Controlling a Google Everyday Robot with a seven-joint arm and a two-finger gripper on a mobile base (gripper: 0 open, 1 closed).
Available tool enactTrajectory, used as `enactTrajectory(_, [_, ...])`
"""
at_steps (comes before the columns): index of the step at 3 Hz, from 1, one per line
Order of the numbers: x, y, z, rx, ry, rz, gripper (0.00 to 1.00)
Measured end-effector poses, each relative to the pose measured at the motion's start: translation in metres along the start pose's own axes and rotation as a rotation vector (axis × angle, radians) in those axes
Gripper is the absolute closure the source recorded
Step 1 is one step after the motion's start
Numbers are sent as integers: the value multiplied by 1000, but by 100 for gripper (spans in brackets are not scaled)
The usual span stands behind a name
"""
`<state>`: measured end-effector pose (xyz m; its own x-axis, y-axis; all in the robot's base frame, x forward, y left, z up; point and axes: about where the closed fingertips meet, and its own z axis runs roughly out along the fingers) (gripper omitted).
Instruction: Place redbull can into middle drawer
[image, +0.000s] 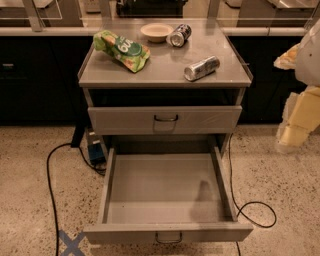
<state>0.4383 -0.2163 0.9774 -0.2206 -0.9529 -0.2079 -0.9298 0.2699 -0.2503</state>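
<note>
The middle drawer (160, 185) stands pulled fully out toward the camera, its grey floor bare and its small dark wire handle at the front edge; it sits left of and lower than the gripper (296, 131). A cross of blue tape (70, 243) marks the speckled floor by the drawer's front left corner, and a black cable (50, 190) trails across the floor on that side. The gripper hangs at the right edge of the view, beside the cabinet and apart from it, a pale blurred shape; it is spread fully open. Above the open drawer, the upper drawer (165, 120) is closed. On the table (165, 67), up and to the left of the gripper, the redbull can (201, 68) lies on its side near the right edge. Farther left rests a green snack bag (121, 50). At the back, a shorter dark can (179, 35) lies just beside a pale bowl (156, 31).
</note>
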Motion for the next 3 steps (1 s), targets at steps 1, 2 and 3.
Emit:
enactTrajectory(1, [0, 0, 0, 1, 0, 0, 0])
enactTrajectory(2, [-8, -19, 5, 35, -4, -20, 0])
enactTrajectory(3, [-26, -62, 32, 70, -45, -22, 0])
